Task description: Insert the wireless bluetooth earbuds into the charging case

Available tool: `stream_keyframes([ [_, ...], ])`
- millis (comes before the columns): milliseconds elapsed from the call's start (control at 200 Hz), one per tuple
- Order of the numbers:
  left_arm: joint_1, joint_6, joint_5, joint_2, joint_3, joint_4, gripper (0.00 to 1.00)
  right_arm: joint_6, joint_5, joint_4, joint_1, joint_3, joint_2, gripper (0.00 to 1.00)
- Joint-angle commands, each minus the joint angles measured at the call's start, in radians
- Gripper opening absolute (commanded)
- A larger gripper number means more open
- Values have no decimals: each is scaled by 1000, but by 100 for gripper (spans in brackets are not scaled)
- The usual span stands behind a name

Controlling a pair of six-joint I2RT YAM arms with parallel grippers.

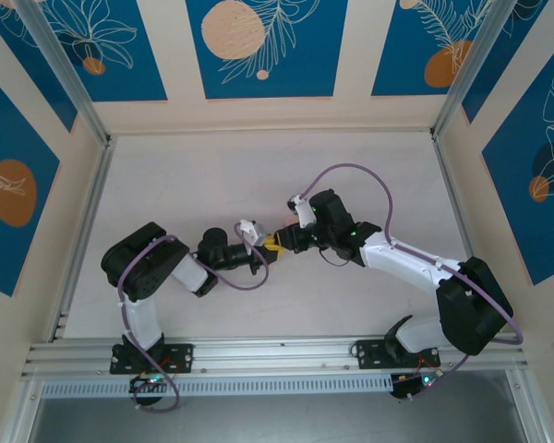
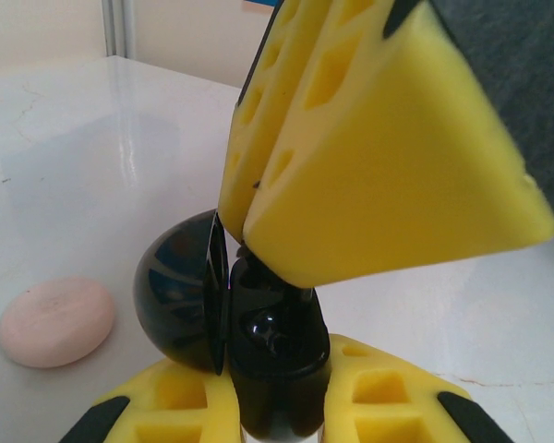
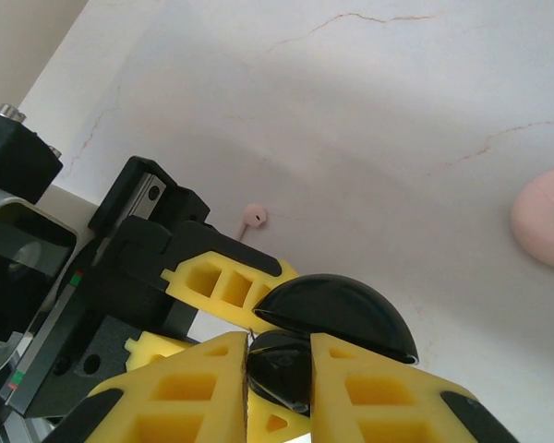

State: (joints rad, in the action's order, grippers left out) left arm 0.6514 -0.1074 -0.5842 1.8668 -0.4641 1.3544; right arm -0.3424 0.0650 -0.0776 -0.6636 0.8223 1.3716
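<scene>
My left gripper (image 2: 277, 411) is shut on the base of a glossy black charging case (image 2: 272, 369), whose round lid (image 2: 175, 295) stands open to the left. One black earbud (image 2: 263, 328) sits in the case. My right gripper (image 3: 279, 355) comes down onto the open case from above and is closed on a small black earbud (image 3: 279, 369) at the case mouth. The lid (image 3: 337, 309) lies just beyond its fingertips. A pale pink earbud (image 3: 255, 217) lies on the table past the left fingers. In the top view, both grippers (image 1: 271, 245) meet at mid-table.
A round pale pink case (image 2: 57, 320) lies shut on the white table (image 2: 65, 166) left of the black case, and it also sits at the right edge as the pink case (image 3: 547, 217). Aluminium rails and walls border the table (image 1: 258, 175).
</scene>
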Motion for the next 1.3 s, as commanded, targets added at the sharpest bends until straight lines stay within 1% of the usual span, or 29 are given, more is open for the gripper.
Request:
stream_keyframes([
  [0,12,-20,-30,-21,-19,52,6,34,-30,-28,-10,19,9,20],
  [175,13,-20,-33,-28,-22,52,6,54,-15,-47,-18,27,28,21],
  [315,13,-21,-33,-32,-20,52,6,54,3,-54,-21,32,33,26],
  [490,13,-21,-33,-35,-17,52,6,43,16,-47,-21,37,18,37],
  [555,12,-20,-32,-38,-16,52,6,36,17,-50,-19,43,5,39],
  [690,12,-12,-33,-44,-9,52,6,10,54,-62,3,45,-42,39],
  [860,12,1,-33,-55,4,51,6,-34,149,-115,69,41,-119,39],
  [970,12,11,-34,-62,16,52,6,-46,214,-190,134,48,-160,39],
  [1015,13,15,-35,-65,21,52,6,-42,232,-248,168,56,-173,39],
  [1120,13,23,-39,-70,31,51,6,-12,241,-383,237,85,-178,39],
  [1215,13,32,-43,-75,39,51,6,27,242,-534,306,135,-142,39],
  [1295,12,40,-44,-79,45,51,6,39,196,-650,366,180,-87,39],
])
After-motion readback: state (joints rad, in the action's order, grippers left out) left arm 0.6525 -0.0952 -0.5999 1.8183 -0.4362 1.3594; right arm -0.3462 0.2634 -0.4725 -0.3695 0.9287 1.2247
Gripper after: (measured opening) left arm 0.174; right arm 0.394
